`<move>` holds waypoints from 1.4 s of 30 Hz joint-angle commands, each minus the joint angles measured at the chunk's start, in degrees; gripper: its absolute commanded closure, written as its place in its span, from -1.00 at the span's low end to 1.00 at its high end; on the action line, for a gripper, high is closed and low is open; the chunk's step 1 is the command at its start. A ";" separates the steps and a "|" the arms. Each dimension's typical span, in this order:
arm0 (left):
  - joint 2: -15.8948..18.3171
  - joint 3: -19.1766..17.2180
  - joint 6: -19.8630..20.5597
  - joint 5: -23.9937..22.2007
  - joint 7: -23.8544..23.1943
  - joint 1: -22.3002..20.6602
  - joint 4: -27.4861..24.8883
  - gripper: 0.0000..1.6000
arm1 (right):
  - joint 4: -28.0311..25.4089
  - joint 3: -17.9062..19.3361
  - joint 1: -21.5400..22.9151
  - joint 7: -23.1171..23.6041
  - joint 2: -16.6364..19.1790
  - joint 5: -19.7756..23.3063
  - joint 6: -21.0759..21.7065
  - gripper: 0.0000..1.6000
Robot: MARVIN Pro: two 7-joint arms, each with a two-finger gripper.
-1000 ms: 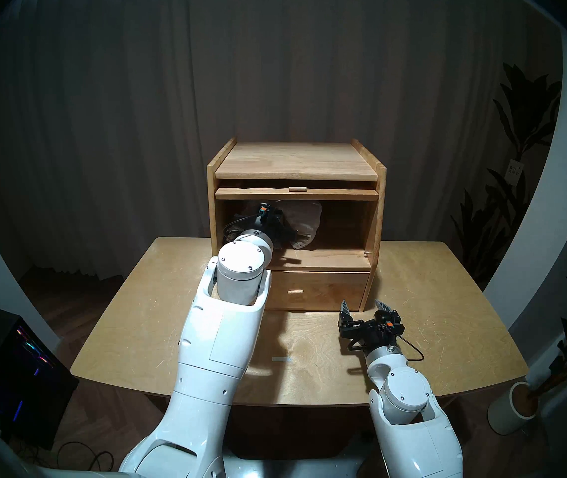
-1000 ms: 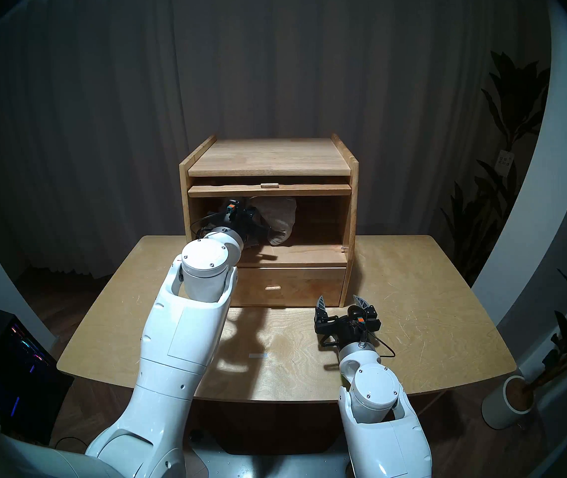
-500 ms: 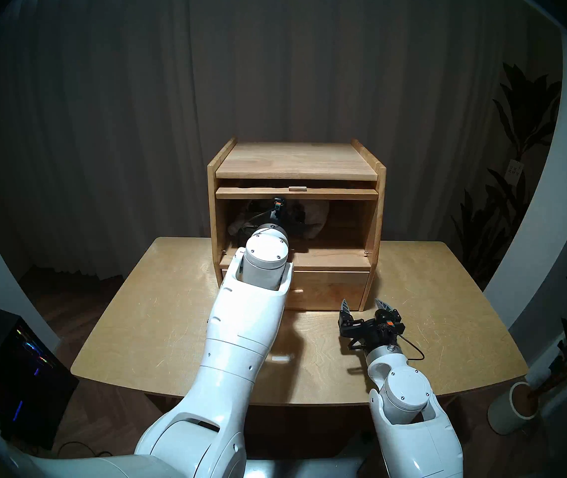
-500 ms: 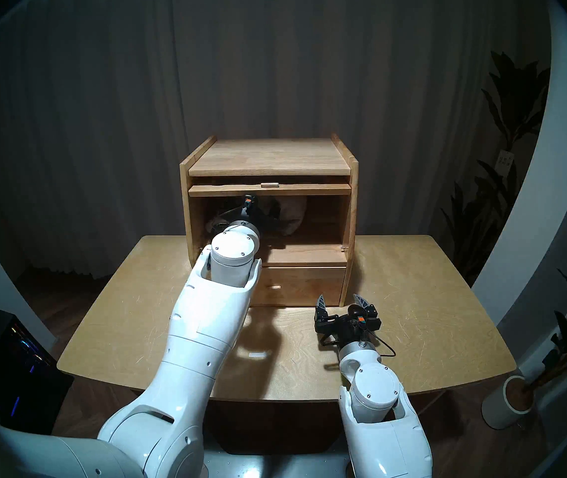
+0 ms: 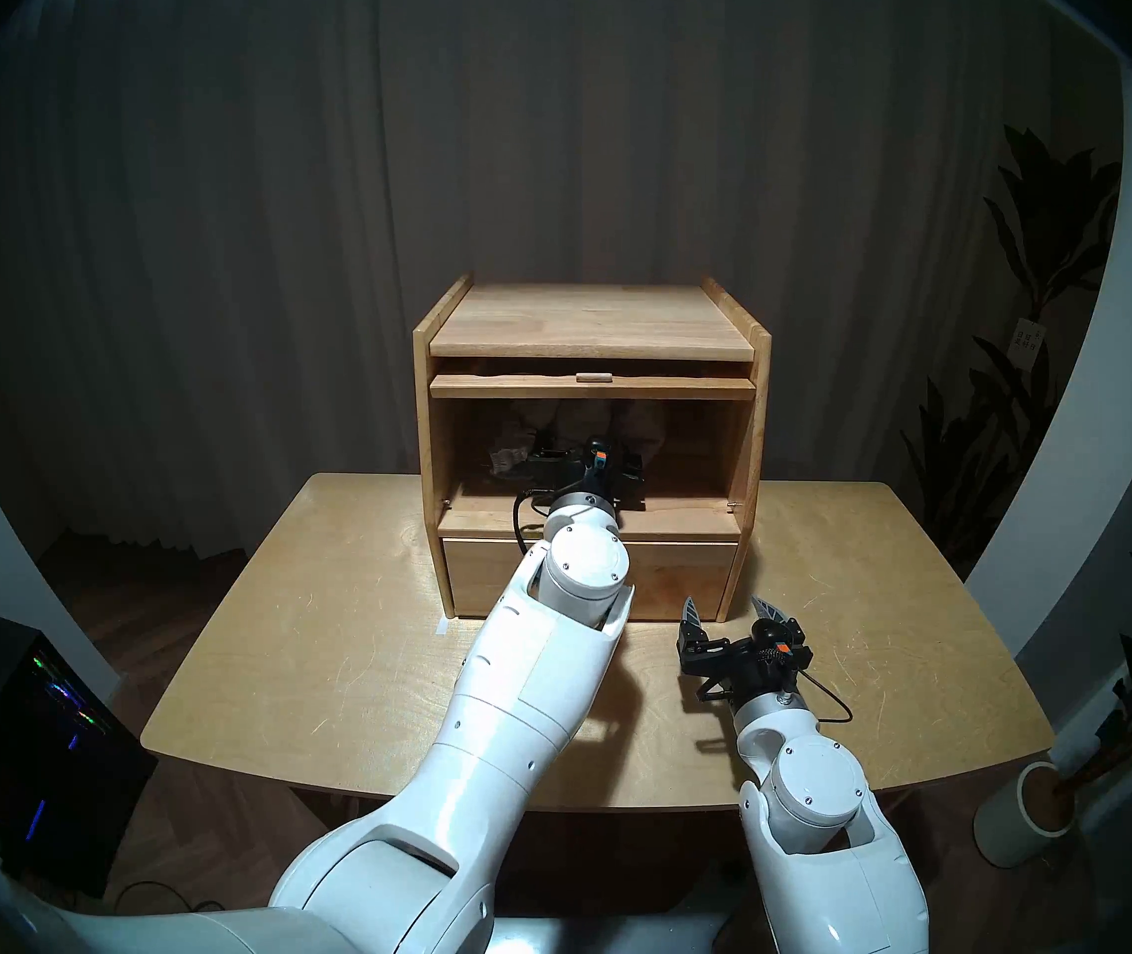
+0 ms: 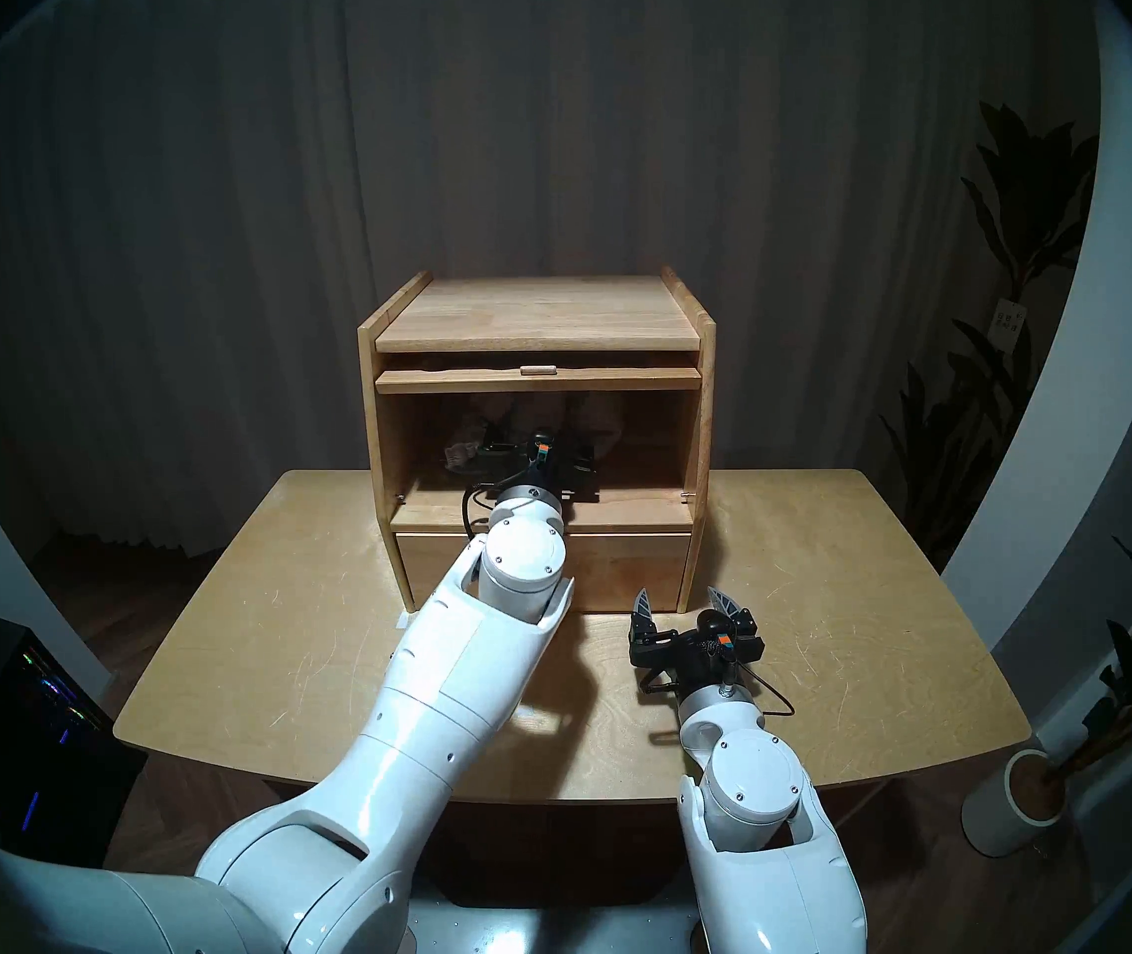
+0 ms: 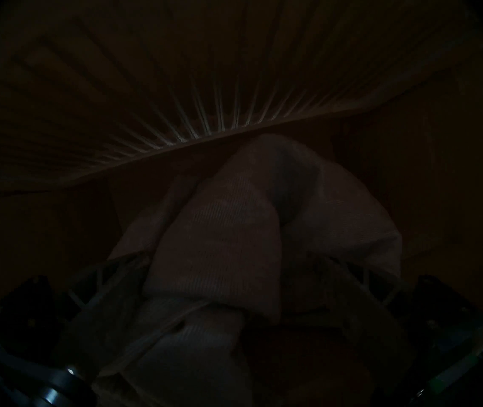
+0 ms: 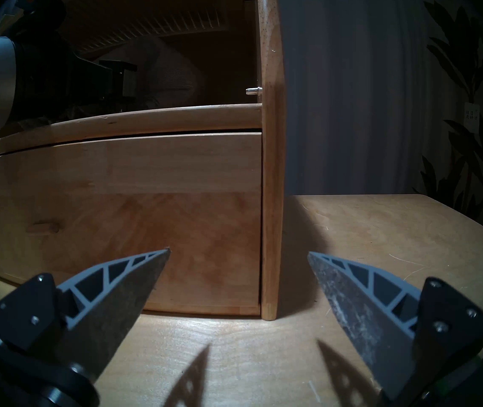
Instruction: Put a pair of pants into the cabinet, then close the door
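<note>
Inside the wooden cabinet (image 5: 752,443), the left gripper (image 7: 234,283) stands spread around the bunched knit pants (image 7: 234,236), which could snag on withdrawal; the right gripper (image 8: 238,268) waits wide apart.

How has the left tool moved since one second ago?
Yes. The left tool went rightward and lower inside the cabinet, from near its left wall toward the middle.

Upper compartment of the cabinet (image 5: 752,450) wide open in front with the door (image 5: 590,386) slid flat up under the top, middle taken by the left gripper (image 7: 240,268) and, as far as the dark allows, the pair of pants (image 7: 234,239) bunched behind, far right clear.
</note>
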 commanded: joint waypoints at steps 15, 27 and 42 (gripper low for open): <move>5.82 15.19 -10.56 -3.84 2.80 6.02 -14.31 -1.00 | -1.13 0.04 0.68 -0.01 -0.01 -0.01 -0.32 -1.00; 16.12 14.31 -8.03 -7.51 2.32 17.08 -22.72 -1.00 | -0.50 0.03 0.86 -0.01 -0.01 0.00 -0.24 -1.00; 23.79 10.52 -11.47 -9.43 1.03 22.52 -33.51 -1.00 | 0.36 0.02 1.14 0.00 -0.01 0.00 -0.24 -1.00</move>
